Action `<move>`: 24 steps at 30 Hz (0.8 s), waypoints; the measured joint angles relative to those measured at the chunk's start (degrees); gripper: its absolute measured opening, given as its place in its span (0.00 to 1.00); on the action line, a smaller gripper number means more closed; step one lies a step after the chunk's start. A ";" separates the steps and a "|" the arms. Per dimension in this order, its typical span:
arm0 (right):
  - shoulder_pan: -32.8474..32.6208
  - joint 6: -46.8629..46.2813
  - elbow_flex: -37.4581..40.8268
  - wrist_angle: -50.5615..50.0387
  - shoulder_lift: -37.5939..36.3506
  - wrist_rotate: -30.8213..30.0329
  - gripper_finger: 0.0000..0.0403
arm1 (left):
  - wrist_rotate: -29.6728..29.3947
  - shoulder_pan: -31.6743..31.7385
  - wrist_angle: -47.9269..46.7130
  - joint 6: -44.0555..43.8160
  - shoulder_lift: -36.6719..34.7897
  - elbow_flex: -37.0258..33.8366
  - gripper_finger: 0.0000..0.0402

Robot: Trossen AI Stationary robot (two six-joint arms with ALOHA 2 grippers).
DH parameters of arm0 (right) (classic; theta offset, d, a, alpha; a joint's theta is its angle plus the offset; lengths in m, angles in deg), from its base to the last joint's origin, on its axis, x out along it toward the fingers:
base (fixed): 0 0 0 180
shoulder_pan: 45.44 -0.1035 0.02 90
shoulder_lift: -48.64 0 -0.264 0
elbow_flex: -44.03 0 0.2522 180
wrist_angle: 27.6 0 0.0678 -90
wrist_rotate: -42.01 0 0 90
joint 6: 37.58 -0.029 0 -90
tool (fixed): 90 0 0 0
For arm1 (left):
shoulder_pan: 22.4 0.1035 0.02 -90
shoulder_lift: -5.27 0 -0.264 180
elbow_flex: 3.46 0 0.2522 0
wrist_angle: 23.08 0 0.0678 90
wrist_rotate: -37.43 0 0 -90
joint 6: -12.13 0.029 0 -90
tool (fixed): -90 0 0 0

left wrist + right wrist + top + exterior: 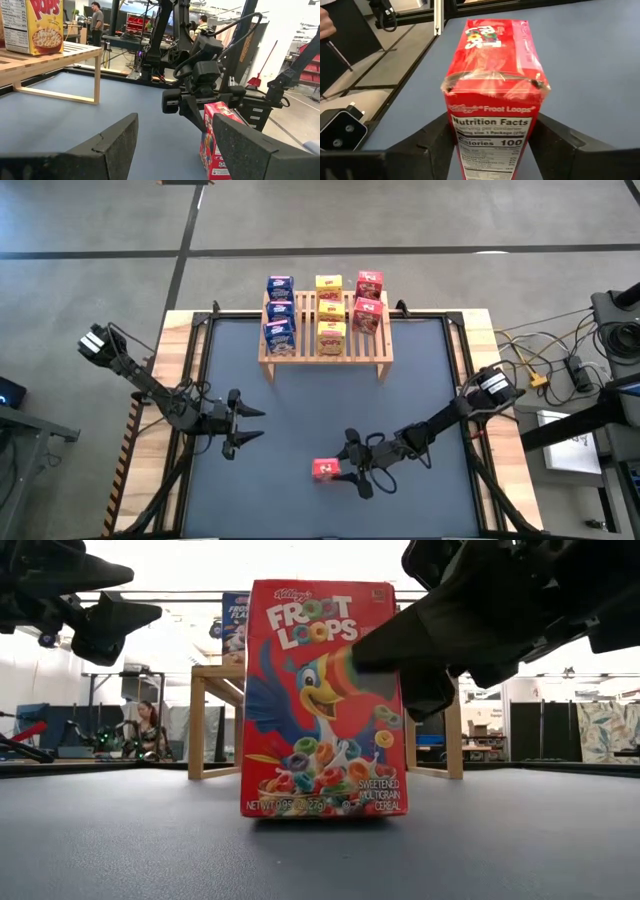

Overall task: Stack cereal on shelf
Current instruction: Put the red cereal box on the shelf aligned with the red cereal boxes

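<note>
A red Froot Loops cereal box (325, 470) stands upright on its bottom on the dark table mat, near the front middle, with its front toward the near edge (322, 700). My right gripper (347, 468) is open, and comes at the box from the right with one finger on either side of it (492, 120). My left gripper (252, 426) is open and empty, above the mat to the left (175, 130). The wooden slatted shelf (325, 361) at the far middle holds three blue boxes (279, 310), three yellow boxes (330, 315) and two red boxes (368, 302). My right gripper's fingers (432, 147) flank the box's nutrition-facts end (492, 135), slanting down from the table's right side. The box stands on the mat. I cannot tell whether the fingers touch its front and back faces.
Bare mat lies between the red box and the shelf. The shelf's front legs (197, 720) stand on the mat. Cables and equipment (560, 370) lie off the table's right edge. People (97, 17) are in the room beyond the table.
</note>
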 joint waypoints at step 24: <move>9.66 19.98 1.33 -11.36 -21.00 0.10 0.41 | 0.02 -0.01 -0.95 0.00 0.00 -0.04 0.60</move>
